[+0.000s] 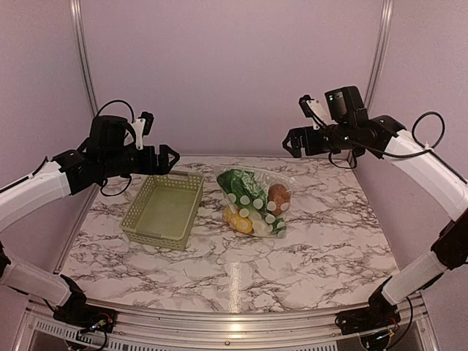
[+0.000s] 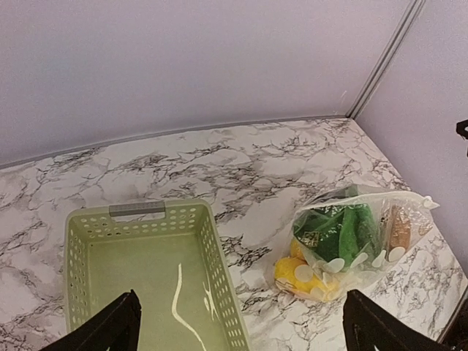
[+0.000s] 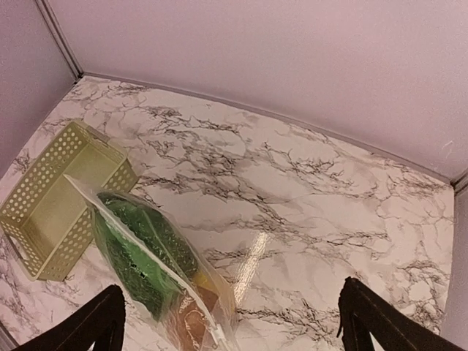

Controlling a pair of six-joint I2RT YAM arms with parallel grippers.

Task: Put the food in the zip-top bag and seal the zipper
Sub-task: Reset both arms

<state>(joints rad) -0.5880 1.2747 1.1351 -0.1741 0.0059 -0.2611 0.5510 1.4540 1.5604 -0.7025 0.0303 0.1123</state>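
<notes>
The zip-top bag (image 1: 256, 201) lies on the marble table right of the basket, with the food inside: leafy greens (image 1: 241, 187), a yellow lemon (image 1: 238, 221) and a reddish-brown round one (image 1: 278, 195). It also shows in the left wrist view (image 2: 349, 241) and in the right wrist view (image 3: 153, 270). The zipper (image 3: 139, 252) runs as a thin whitish strip along the bag's mouth edge. My left gripper (image 1: 167, 158) is open and empty, raised above the basket's far end. My right gripper (image 1: 292, 141) is open and empty, raised above the table's far right.
A pale green lattice basket (image 1: 133, 217) stands empty left of the bag; it also shows in the left wrist view (image 2: 219, 263) and the right wrist view (image 3: 44, 197). Purple walls with metal rails close in the back and sides.
</notes>
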